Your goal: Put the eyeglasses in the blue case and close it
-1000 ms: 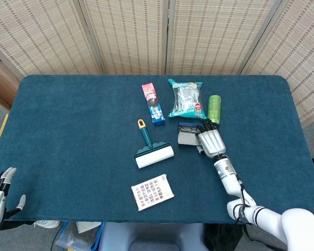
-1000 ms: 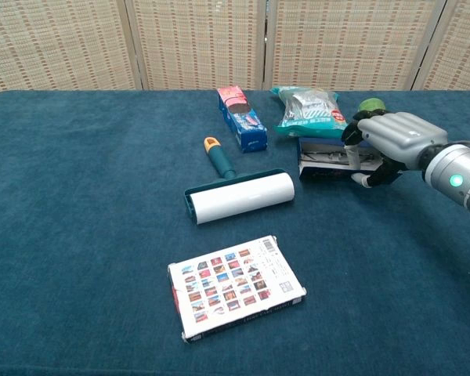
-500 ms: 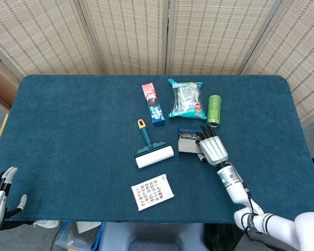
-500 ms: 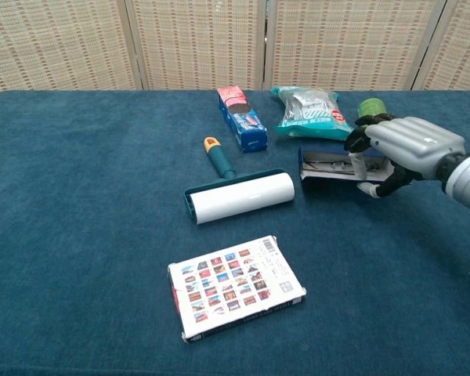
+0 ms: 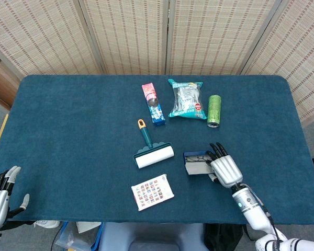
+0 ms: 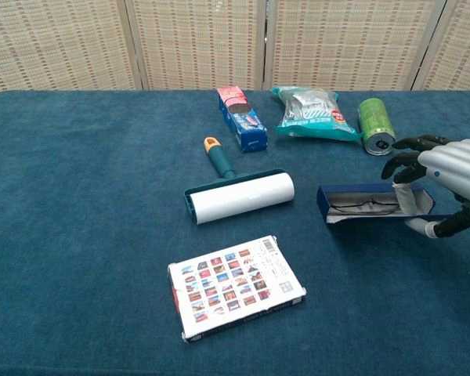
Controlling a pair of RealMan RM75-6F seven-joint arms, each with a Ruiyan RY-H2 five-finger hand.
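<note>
Blue felt-like cloth covers the desk [image 5: 68,130], and on it, toward the near right side, lies the blue case [image 6: 374,205] with its lid open. The eyeglasses [image 6: 366,207] rest inside it, their thin frame visible against the pale lining in the chest view. The right robot hand [image 6: 441,180] grips the case at its right end, a white-covered fingertip inside it and the thumb below the front edge. In the head view the same robot hand [image 5: 225,168] sits just right of the case [image 5: 197,163]. The left robot hand [image 5: 1,194] hangs off the near left corner of the desk, fingers spread apart and holding nothing. A lint roller [image 5: 153,151] with a teal handle and orange tip lies left of the case, well apart from it. A card of small coloured pictures [image 5: 152,192] lies near the front edge. Farther back sit a pink-and-blue box [image 5: 153,103], a silvery snack bag [image 5: 187,99] and a green can [image 5: 214,110] on its side.
</note>
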